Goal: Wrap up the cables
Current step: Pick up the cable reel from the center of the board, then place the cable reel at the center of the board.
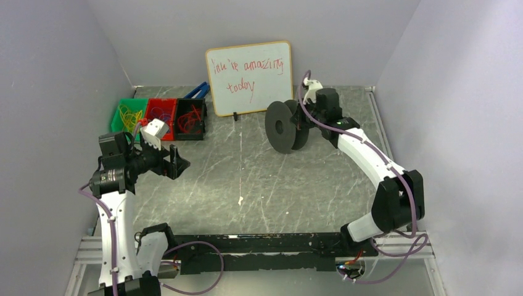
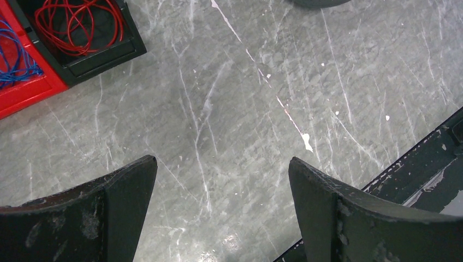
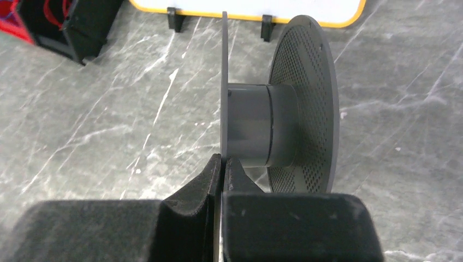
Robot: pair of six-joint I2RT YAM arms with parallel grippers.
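Observation:
The cables, thin red wire [image 1: 190, 118] in loose loops, lie coiled in a black bin [image 1: 198, 134] at the back left; the left wrist view shows the red loops [image 2: 76, 27] in that bin [image 2: 104, 57]. A black spool [image 1: 285, 126] stands on edge right of the whiteboard, and no wire shows on its hub [image 3: 262, 125]. My right gripper [image 3: 223, 158] is shut on the spool's thin left flange [image 3: 223, 82]. My left gripper [image 2: 221, 161] hangs open over bare table, in front of the bins, holding nothing.
A red bin [image 1: 161, 106] with blue wire [image 2: 16, 60] and a green bin [image 1: 117, 117] with yellow wire loops stand left of the black bin. A whiteboard [image 1: 250, 77] leans at the back. A black rail [image 1: 271, 243] runs along the near edge.

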